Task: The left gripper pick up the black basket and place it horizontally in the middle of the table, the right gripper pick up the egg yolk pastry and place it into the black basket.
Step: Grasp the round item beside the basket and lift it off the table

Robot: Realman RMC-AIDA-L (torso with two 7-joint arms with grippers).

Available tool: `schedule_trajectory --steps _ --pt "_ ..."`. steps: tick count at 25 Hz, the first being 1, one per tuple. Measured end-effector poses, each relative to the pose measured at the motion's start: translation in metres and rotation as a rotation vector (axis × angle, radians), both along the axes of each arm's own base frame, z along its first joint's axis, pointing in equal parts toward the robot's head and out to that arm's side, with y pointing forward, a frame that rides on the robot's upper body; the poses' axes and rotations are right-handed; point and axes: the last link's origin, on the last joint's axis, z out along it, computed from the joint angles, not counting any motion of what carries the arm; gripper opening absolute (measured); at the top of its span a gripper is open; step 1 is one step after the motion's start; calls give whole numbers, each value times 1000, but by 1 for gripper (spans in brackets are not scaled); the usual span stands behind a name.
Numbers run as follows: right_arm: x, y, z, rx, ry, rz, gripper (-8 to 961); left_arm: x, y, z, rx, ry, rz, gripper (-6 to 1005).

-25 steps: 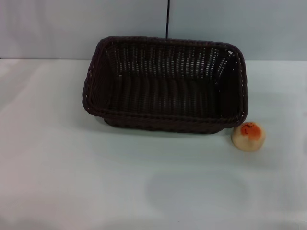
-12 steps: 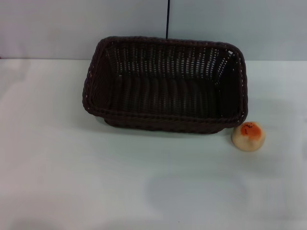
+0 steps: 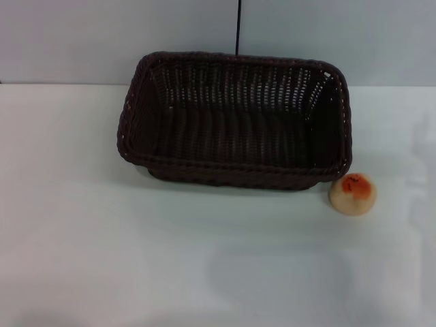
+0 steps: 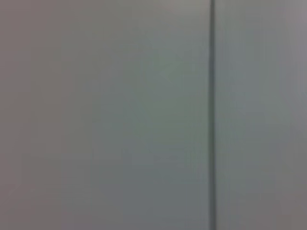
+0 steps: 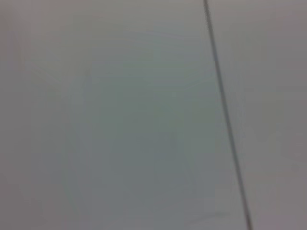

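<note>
Black basket (image 3: 234,119) sits toward the table's (image 3: 102,259) far edge, long axis crosswise, egg yolk pastry (image 3: 352,193) just beside its near right corner; neither gripper is in view, so finger states cannot be told.

Basket (image 3: 235,119): on table (image 3: 102,245), toward the far edge, long side across.
Pastry (image 3: 353,193): on table, just beside basket's near right corner (outside it).

You have a basket (image 3: 235,119) in dark brown-black openwork weave with braided rim; a pastry (image 3: 352,193), cream-beige, orange-red top, dark specks; a plain white table (image 3: 102,238).
</note>
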Motion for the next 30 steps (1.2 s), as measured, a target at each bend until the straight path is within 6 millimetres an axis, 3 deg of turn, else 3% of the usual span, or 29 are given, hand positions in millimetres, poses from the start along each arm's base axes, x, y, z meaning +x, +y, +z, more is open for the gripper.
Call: schedule_trajectory --steps 8,12,21,30 --pt "-39 -24 -23 -191 94 -2 614 -4 13 8 34 18 65 513" --pt "-47 -41 -35 -273 137 10 613 -3 17 11 37 26 72 513" --pt "-37 -78 -48 -326 169 -60 611 -7 17 19 55 23 86 513" --pt "-29 -86 -52 -345 168 -132 614 -9 16 23 67 15 92 513"
